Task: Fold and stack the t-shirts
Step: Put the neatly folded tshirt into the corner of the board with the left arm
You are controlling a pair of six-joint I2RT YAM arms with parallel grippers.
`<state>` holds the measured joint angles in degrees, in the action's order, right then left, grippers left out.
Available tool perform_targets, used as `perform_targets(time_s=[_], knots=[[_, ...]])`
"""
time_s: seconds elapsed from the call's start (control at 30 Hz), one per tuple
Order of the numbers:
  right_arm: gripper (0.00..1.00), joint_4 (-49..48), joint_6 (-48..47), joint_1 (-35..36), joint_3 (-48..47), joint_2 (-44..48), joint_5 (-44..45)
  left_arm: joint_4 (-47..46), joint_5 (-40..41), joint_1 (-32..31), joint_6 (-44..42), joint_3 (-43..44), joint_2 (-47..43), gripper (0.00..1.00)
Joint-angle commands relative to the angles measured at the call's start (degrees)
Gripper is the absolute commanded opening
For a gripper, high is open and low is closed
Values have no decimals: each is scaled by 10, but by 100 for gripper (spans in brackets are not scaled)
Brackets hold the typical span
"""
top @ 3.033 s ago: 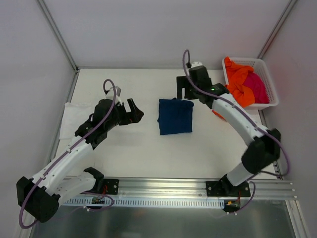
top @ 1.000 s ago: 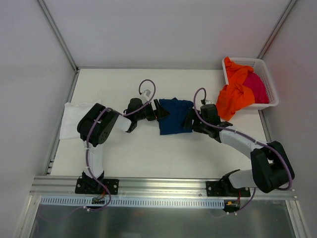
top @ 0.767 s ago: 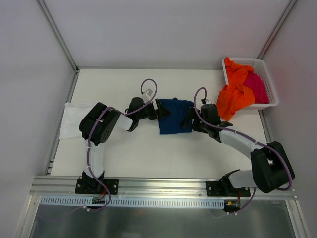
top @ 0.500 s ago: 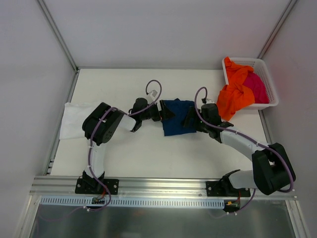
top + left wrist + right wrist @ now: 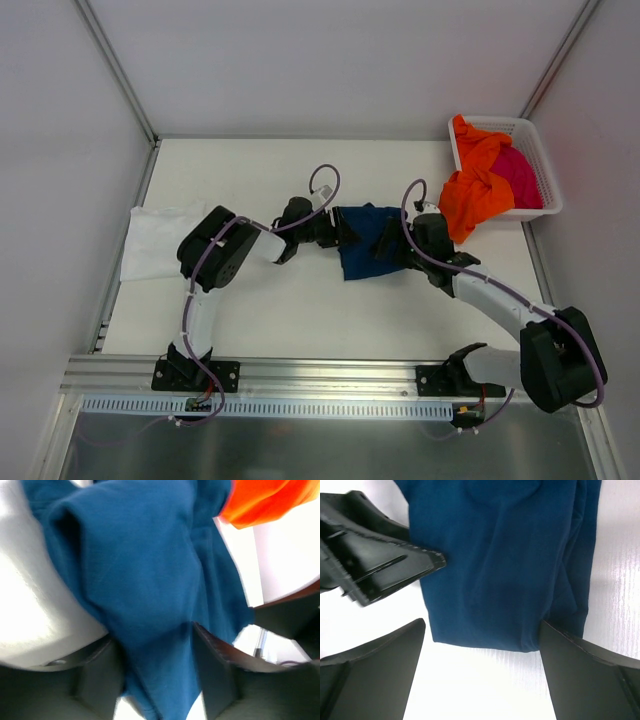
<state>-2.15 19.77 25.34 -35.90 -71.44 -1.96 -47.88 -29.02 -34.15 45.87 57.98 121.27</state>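
Note:
The folded navy t-shirt [image 5: 366, 240] lies mid-table, slightly skewed. My left gripper [image 5: 341, 228] is at its left edge; in the left wrist view navy cloth [image 5: 150, 580] bunches between the fingers [image 5: 97, 675], and the gripper [image 5: 155, 647] is closing on it. My right gripper [image 5: 393, 246] is at the shirt's right side, open, and its fingers [image 5: 592, 675] straddle the shirt's hem [image 5: 485, 640]. The white t-shirt [image 5: 158, 240] lies flat at the far left. The orange t-shirt [image 5: 475, 190] spills out of the basket, and the magenta one [image 5: 521, 176] lies inside.
A white lattice basket [image 5: 543, 170] stands at the back right corner. The left gripper's black finger [image 5: 380, 565] shows in the right wrist view, close to the shirt. Metal frame rails border the table at the left, right and near edges.
The left gripper and the navy shirt have shifted right, and the right gripper has come nearer. The shirt is now skewed, and the left jaws have narrowed onto its cloth. The right jaws stay wide.

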Motion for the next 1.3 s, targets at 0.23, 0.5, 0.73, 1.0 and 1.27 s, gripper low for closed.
perform_targets(time_s=[0.23,0.5,0.73,1.0,1.27], knots=[[97,19,2,-5,32,90,39,24,-11,-10,22,38,63,22],[97,53,-9,-11,33,94,59,65,26,-9,1,20,33,0],[97,54,-9,-11,37,90,61,209,96,7,-74,-8,-60,0],[98,48,-11,-12,35,82,61,367,220,34,-106,-57,-202,0],[98,29,-17,-12,34,63,43,504,358,74,-112,-103,-332,0]])
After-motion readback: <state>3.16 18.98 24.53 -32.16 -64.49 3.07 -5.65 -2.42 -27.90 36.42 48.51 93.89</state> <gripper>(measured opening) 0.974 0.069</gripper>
